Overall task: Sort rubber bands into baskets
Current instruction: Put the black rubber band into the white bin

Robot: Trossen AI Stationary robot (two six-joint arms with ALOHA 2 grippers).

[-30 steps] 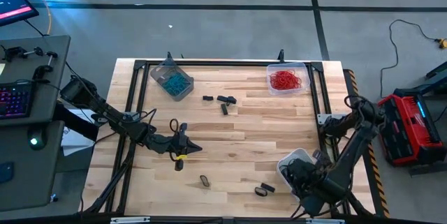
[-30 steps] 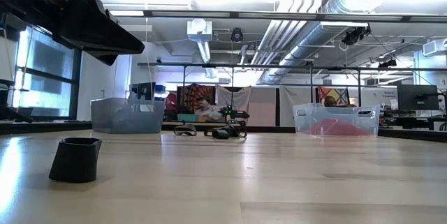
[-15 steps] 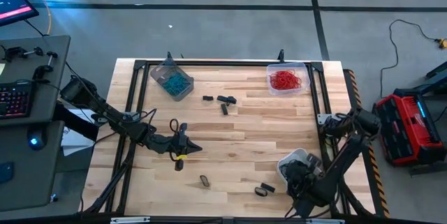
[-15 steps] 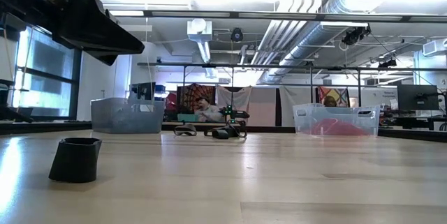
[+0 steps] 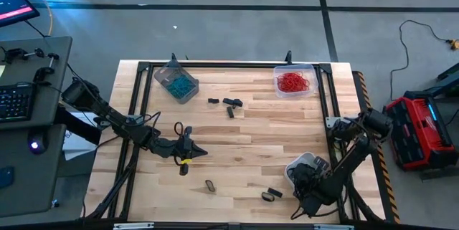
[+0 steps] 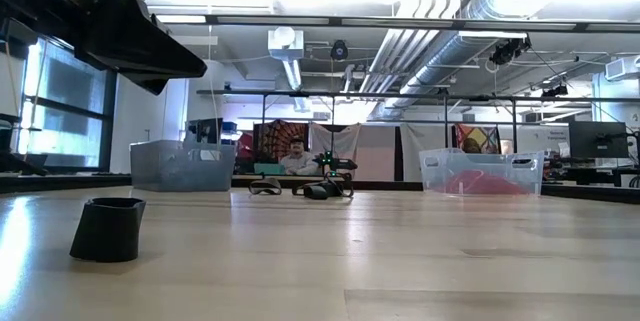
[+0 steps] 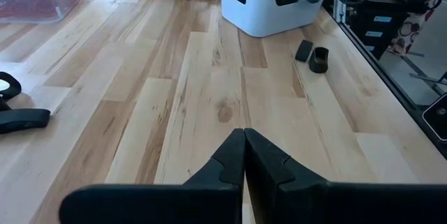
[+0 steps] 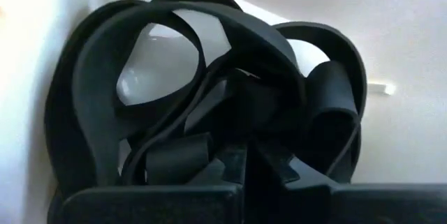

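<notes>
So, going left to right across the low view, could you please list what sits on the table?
Black band → grey basket → dark bands → clear basket of red bands.

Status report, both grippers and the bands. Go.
Left gripper shut, empty, mid-table. Right gripper shut, down in white basket among black bands. Loose black bands left on table. Nothing blocking.

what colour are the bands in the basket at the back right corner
Red; the rubber bands in the clear basket show best in the high view.

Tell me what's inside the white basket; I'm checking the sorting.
Inside the white basket, the right wrist view shows a pile of black rubber bands. From above, the right pincer covers them.
</notes>
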